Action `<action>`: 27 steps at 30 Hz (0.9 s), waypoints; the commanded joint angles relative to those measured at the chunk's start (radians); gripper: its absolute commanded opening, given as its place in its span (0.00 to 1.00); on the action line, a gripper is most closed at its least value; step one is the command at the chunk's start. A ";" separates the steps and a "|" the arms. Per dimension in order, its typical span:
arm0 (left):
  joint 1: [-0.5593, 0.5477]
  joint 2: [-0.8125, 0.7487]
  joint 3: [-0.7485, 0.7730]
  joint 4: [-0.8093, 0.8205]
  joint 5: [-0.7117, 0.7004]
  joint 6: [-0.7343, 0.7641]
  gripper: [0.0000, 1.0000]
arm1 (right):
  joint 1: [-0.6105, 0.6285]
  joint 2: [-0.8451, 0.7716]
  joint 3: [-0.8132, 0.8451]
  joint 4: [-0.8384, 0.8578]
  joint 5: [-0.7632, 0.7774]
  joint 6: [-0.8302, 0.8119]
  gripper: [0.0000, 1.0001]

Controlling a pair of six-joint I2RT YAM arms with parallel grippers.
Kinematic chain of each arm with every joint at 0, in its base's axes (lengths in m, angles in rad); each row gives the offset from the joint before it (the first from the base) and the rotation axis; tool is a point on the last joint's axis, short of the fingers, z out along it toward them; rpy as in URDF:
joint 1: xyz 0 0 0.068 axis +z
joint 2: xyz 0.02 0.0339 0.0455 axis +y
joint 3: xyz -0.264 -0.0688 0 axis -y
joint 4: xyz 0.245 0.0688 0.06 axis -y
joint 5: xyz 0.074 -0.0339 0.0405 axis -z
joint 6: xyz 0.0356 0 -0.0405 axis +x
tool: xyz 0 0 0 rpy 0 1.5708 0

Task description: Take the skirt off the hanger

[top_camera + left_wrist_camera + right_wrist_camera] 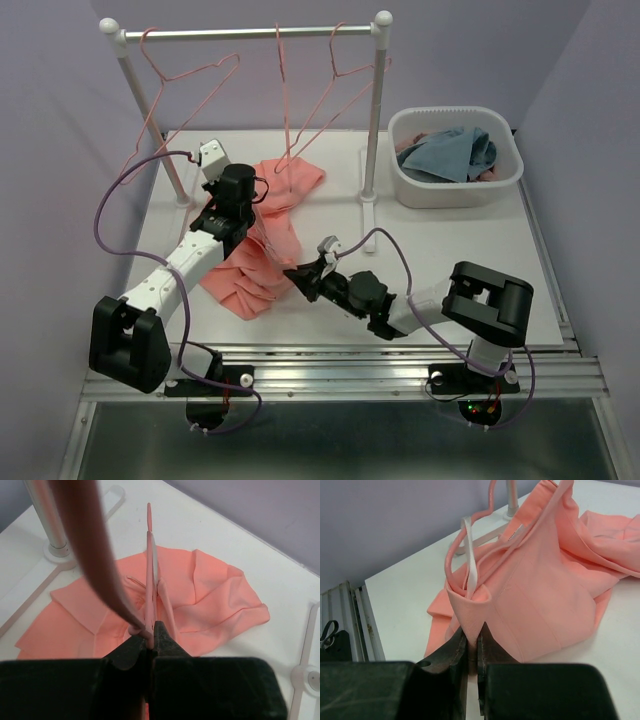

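The salmon skirt [272,238] lies crumpled on the white table under the rack. My left gripper [256,192] is shut on the thin pink hanger wire [149,570], which runs away from the jaws over the skirt [215,605]. My right gripper [298,272] is shut on a folded edge of the skirt's waistband [470,602] at the cloth's near right side and lifts it off the table. A white hanging loop [471,555] and a curve of pink hanger wire [451,562] show just beyond that fold.
A white clothes rack [250,33] spans the back with pink hangers [190,75] on its rod; its right post [375,110] stands beside the skirt. A white basket [420,190] with blue and pink clothes is at the back right. A purple cable [110,200] loops at the left.
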 commanded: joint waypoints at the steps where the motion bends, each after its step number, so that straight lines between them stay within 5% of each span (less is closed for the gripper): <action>1: 0.046 -0.008 0.023 0.120 -0.124 0.049 0.00 | 0.022 -0.066 -0.048 0.038 0.003 0.053 0.01; 12: 0.083 0.033 0.082 0.071 -0.197 0.049 0.00 | 0.022 -0.107 -0.110 -0.032 0.063 0.108 0.01; 21: 0.088 -0.076 0.044 0.117 0.208 0.109 0.00 | 0.022 -0.092 -0.070 -0.130 0.201 0.102 0.01; 27: 0.080 -0.177 0.018 -0.092 0.353 0.055 0.00 | -0.042 -0.110 0.010 -0.216 0.267 0.107 0.01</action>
